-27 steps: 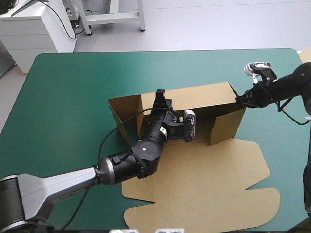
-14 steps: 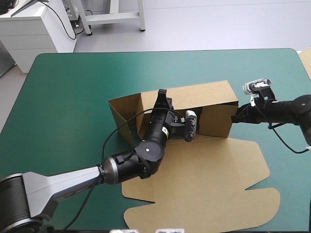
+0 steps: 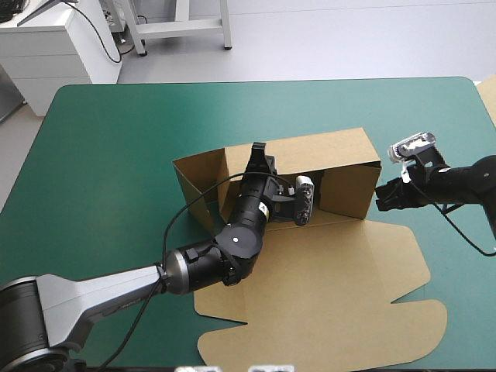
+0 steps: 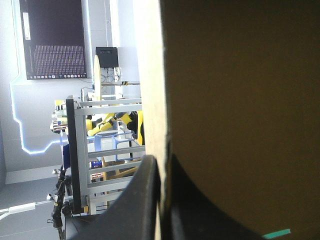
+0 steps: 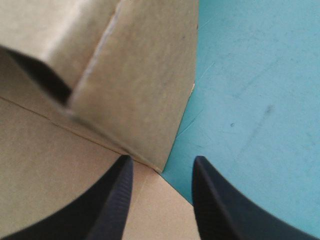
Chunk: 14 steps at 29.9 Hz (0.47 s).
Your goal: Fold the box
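Note:
The brown box (image 3: 310, 155) lies mid-table with its long back wall upright and its lid sheet (image 3: 325, 287) flat toward the near edge. My left gripper (image 3: 257, 155) reaches over the tray floor and is shut on the top edge of the back wall; in the left wrist view the gripper (image 4: 162, 167) pinches the board (image 4: 240, 100) edge. The right end wall (image 3: 345, 194) stands folded inward. My right gripper (image 3: 380, 195) sits just outside that end wall, open, its fingers astride the box's lower corner (image 5: 157, 162) without touching it.
The left end flap (image 3: 198, 186) stands splayed outward. Teal-green cover (image 3: 116, 155) lies bare to the left, behind and to the right of the box. A sliver of more brown board (image 3: 488, 91) shows at the table's far right edge.
The right gripper swung the right end wall inward against the box, and is now opening. The left gripper has kept its hold on the back wall.

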### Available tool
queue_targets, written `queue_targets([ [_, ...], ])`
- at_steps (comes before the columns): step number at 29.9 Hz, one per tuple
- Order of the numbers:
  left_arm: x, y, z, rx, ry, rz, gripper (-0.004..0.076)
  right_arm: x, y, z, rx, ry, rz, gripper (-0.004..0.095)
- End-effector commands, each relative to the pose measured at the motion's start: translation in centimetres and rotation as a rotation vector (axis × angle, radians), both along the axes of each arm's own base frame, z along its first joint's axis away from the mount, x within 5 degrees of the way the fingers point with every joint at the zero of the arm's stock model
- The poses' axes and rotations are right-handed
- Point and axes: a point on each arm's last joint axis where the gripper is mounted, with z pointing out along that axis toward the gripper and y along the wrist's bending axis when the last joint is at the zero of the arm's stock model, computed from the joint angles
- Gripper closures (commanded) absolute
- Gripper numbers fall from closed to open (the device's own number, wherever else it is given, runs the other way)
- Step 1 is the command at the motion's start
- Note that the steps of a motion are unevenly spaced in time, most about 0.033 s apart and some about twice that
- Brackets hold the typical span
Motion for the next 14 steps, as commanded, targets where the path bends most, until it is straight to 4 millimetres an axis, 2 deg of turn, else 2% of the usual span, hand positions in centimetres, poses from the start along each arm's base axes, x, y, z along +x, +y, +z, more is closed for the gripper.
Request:
queue_targets([
  [1, -0.4, 0.0, 1.8, -0.06, -0.02, -0.03, 0.0731, -0.5, 0.3, 1.7, -0.008, -0.068, 0.044, 0.0387],
  [7, -0.4, 0.0, 1.8, -0.061, -0.018, -0.029, 0.0731, -0.6, 0.5, 1.7, -0.014, -0.074, 0.101, 0.0378],
  [14, -0.4, -0.1, 1.7, -0.063, -0.016, -0.036, 0.0731, 0.9, 1.3, 1.9, 0.051, -0.238, 0.194, 0.0378],
])
